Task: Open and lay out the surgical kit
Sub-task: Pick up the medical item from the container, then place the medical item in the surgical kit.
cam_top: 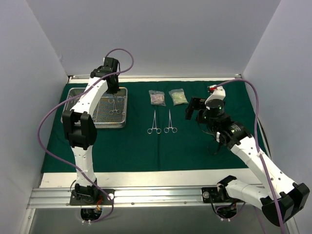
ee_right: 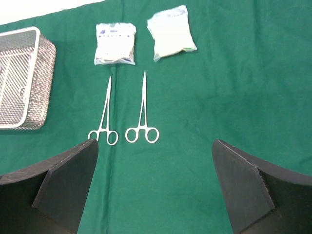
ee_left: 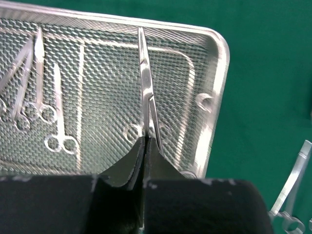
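The dark green cloth (cam_top: pixel 146 146) lies spread flat. The silver mesh tray (cam_top: pixel 73 117) stands at its left rear. My left gripper (ee_left: pixel 145 146) is over the tray, shut on a steel clamp (ee_left: pixel 145 73) near its rings, the tips pointing away. Several more clamps (ee_left: pixel 36 73) lie in the tray. Two clamps (cam_top: pixel 154 123) (cam_top: pixel 170 122) lie side by side mid-cloth, also in the right wrist view (ee_right: pixel 103 114) (ee_right: pixel 143 112). Two clear pouches (cam_top: pixel 157 98) (cam_top: pixel 178 97) lie behind them. My right gripper (ee_right: pixel 153 165) is open and empty, above bare cloth to the right of the clamps.
White walls close in the left, back and right sides. A bare white table strip and a metal rail (cam_top: pixel 146 195) run along the near edge. Purple cables loop from both arms. One laid-out clamp shows at the left wrist view's right edge (ee_left: pixel 292 180).
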{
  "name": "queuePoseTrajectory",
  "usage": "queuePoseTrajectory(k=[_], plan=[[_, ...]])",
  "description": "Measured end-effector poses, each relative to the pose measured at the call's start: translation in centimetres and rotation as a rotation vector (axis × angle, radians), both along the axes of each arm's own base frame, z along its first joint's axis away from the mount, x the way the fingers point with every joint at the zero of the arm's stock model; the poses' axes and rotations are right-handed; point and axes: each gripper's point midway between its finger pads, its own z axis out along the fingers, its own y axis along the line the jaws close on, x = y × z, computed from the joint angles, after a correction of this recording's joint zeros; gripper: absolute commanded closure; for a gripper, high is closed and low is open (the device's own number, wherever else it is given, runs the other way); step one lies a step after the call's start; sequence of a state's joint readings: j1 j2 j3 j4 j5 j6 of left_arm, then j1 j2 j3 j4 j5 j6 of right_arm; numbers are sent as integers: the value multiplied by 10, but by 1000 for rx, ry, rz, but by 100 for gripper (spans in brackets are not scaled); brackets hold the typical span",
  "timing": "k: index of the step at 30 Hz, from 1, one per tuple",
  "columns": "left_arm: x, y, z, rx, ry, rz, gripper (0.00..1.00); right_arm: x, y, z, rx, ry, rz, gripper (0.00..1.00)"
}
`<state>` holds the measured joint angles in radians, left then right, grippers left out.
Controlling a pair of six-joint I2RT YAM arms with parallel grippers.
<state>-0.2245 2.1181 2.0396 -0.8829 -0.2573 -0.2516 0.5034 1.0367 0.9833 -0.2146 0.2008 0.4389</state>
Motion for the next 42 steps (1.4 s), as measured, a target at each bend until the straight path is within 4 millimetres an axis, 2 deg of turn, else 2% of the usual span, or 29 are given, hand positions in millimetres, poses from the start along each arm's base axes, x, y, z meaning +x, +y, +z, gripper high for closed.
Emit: queuePoseTrajectory(k=[2,4,8,12,16,17,18,24,27,31,36,42], plan=[[-7,-13,9,-21,-15,0,98,-2,-1,6,7,-15,1,3],[-16,-38,18,-46,-34,-19,98,-5,-3,15,15,-32,0,2],[-39,-110,27,-102,-54,-99,98,-11,-8,34,36,-76,-6,1],[-75,-188,26,-158,-41,-199,98,-20,-17,50,51,-121,-27,1],[-97,-247,26,-209,-42,-258,98,-28,-29,58,48,-145,-61,1],[-98,-255,30,-225,-52,-256,98,-30,-32,58,46,-146,-70,1],[-104,-271,24,-231,-46,-270,98,-32,-34,58,43,-146,-78,1],[-119,-336,1,-269,-40,-302,98,-41,-45,61,36,-151,-108,1],[-127,-358,-18,-266,-23,-313,98,-45,-48,60,33,-147,-114,1],[-137,-374,-46,-241,-3,-321,98,-49,-50,60,34,-143,-119,2],[-137,-380,-70,-214,-2,-308,98,-51,-52,58,33,-137,-119,2],[-129,-382,-88,-198,-15,-287,98,-54,-52,53,22,-116,-114,2]])
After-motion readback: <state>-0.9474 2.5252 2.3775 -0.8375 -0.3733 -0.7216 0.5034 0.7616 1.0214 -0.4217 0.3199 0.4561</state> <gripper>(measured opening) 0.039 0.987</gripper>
